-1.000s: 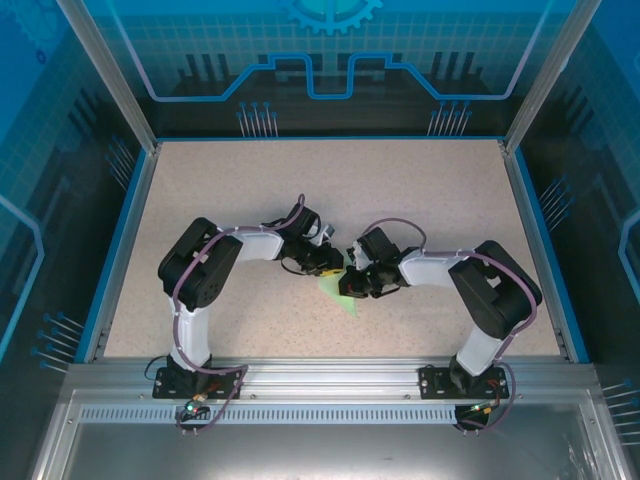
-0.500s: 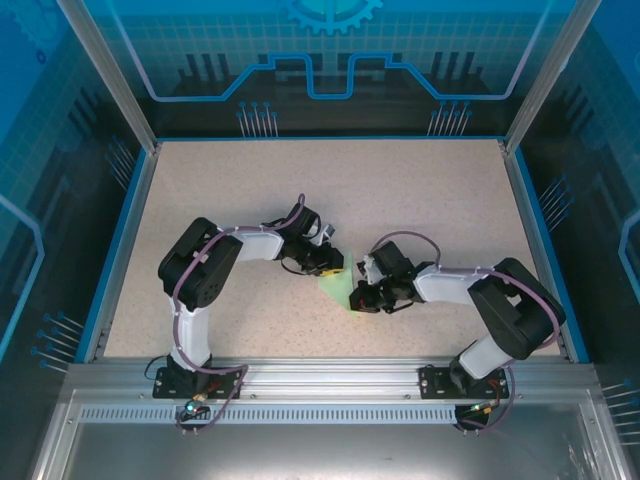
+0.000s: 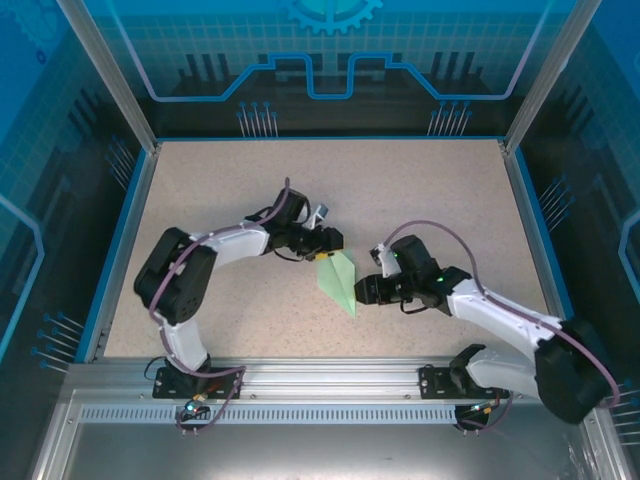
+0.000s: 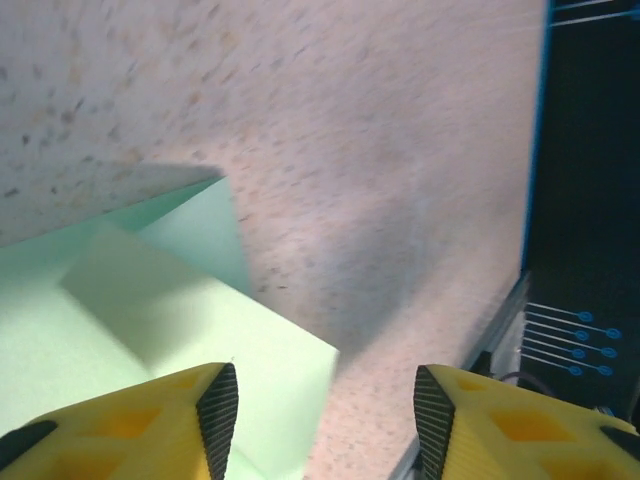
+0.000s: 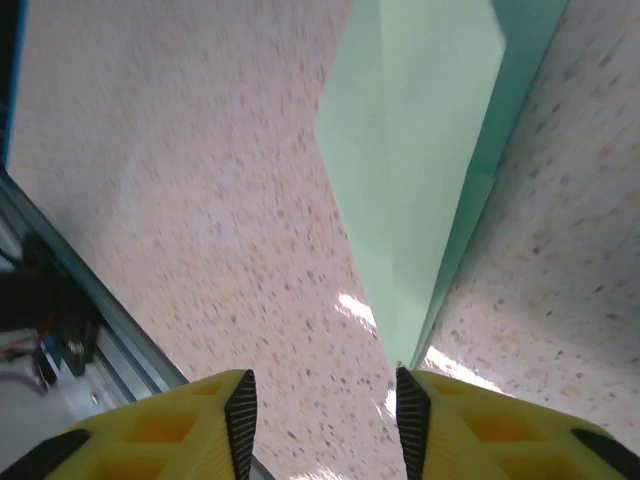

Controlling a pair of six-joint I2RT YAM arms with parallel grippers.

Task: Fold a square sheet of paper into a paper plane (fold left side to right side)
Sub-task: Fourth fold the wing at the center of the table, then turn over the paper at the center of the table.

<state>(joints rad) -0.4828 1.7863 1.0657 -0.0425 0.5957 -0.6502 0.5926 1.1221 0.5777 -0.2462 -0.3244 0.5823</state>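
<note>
The square sheet of paper point(image 3: 339, 279), pale mint green, lies on the speckled table folded into a slim pointed shape, its tip toward the near edge. My left gripper point(image 3: 333, 241) hovers open at its far end. In the left wrist view the paper point(image 4: 150, 300) lies under the left finger point(image 4: 217, 410), with the left gripper point(image 4: 325, 405) holding nothing. My right gripper point(image 3: 364, 291) stands open just right of the tip. In the right wrist view the paper point(image 5: 420, 150) narrows to a point by the right finger point(image 5: 411, 415), and the right gripper point(image 5: 322, 415) is empty.
The table point(image 3: 220, 190) is framed by a blue rim point(image 3: 125, 240) and glass walls. An aluminium rail point(image 3: 320, 375) carrying both arm bases runs along the near edge. In the right wrist view that rail point(image 5: 90, 320) lies close on the left.
Both grippers have opened and let go of the paper. The left one has drawn back toward the far side and the right one toward the right; the paper now lies free on the table.
</note>
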